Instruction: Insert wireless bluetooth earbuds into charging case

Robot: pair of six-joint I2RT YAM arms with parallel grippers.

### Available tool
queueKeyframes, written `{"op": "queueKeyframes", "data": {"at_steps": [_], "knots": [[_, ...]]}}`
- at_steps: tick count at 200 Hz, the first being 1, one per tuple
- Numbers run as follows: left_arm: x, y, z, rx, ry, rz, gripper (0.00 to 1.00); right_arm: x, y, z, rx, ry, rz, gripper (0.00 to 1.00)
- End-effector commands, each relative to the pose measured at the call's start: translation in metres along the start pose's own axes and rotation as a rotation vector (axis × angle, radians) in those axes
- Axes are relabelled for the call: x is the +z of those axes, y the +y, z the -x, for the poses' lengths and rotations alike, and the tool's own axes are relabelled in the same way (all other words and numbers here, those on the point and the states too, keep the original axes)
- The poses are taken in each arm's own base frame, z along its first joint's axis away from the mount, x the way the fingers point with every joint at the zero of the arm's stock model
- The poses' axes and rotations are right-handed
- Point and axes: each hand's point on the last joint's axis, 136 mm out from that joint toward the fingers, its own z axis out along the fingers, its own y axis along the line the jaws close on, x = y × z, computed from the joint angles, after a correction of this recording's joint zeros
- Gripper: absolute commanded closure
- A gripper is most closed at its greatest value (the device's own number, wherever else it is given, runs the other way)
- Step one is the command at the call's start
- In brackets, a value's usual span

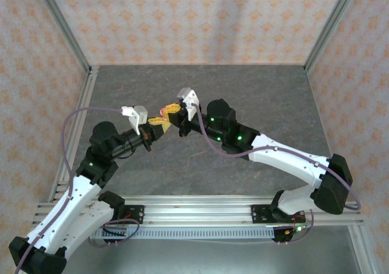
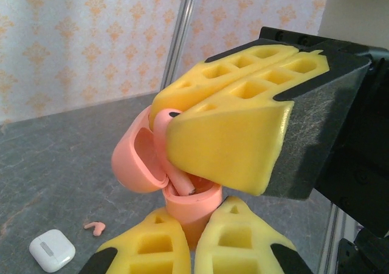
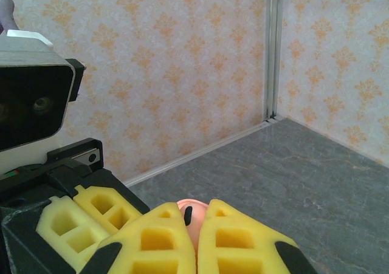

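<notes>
Grey worktop [image 1: 255, 104]; both arms meet above it.

Left pincer [image 2: 200, 225] is clamped on the base of the open coral-pink case [image 2: 137, 161], lid hinged back. Right pincer [image 3: 196, 216] is clamped on a coral-pink earbud [image 2: 163, 134], stem at the well.

Judgement: hold the case steady, line the stem up with the well, press straight in, and release only once seated.

White case [image 2: 51, 250] and second pink earbud [image 2: 94, 227] lie near each other on the worktop.

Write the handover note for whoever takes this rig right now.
Left gripper: fingers shut on the open pink case, held above the table.
Right gripper: fingers shut on a pink earbud, its lower end at the case's well.
On the table: second pink earbud beside the closed white case.
Done: case open, first earbud partly in.
Left: seat it, release, insert the second.
</notes>
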Motion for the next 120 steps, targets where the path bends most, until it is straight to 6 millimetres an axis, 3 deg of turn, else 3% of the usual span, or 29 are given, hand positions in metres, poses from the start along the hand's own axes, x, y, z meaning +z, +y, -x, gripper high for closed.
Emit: {"op": "queueKeyframes", "data": {"at_steps": [1,120], "knots": [[-0.006,-0.017,0.024,0.040,-0.075,-0.048,1.00,0.001,0.009,0.011,-0.049,-0.038,0.040,1.00],[-0.009,-0.012,0.024,0.061,-0.065,-0.009,1.00,-0.003,0.033,-0.010,0.013,0.078,0.174,1.00]]}}
